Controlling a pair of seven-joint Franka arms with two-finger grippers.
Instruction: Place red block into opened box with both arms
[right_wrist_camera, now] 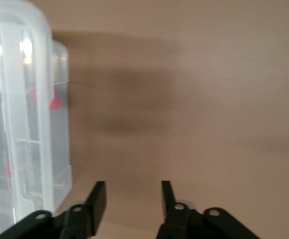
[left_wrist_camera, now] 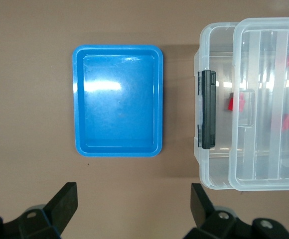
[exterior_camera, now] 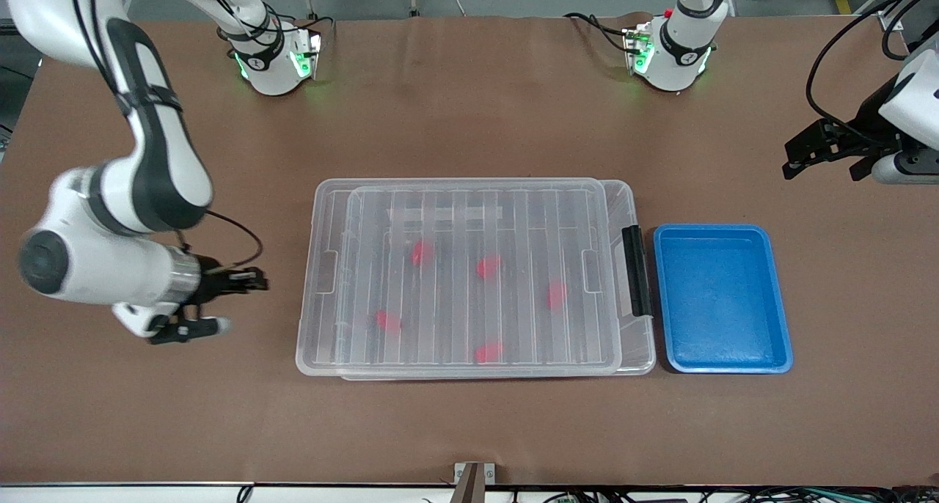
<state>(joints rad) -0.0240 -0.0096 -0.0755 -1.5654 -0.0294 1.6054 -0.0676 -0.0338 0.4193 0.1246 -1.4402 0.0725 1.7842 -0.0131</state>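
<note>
Box (exterior_camera: 469, 279) mid-table, long axis running between arm ends, black latch bar (exterior_camera: 635, 270) toward left arm's end beside blue tray (exterior_camera: 722, 298). Lid (exterior_camera: 477, 217) resting on top, slightly offset. 5 red blocks (exterior_camera: 489, 265) inside under lid; their pointing unclear. My right gripper (exterior_camera: 220, 305) over bare table beside box, jaws apart, empty. My left gripper (exterior_camera: 825, 151) waits, jaws wide, empty.

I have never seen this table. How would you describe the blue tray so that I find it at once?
Start from the big clear plastic box in the middle of the brown table, with red blocks showing through its ribbed lid. Go to the short end that bears the black latch, toward the left arm's end of the table. The blue tray lies right beside it: smaller, shallow, solid blue, without a lid.
</note>
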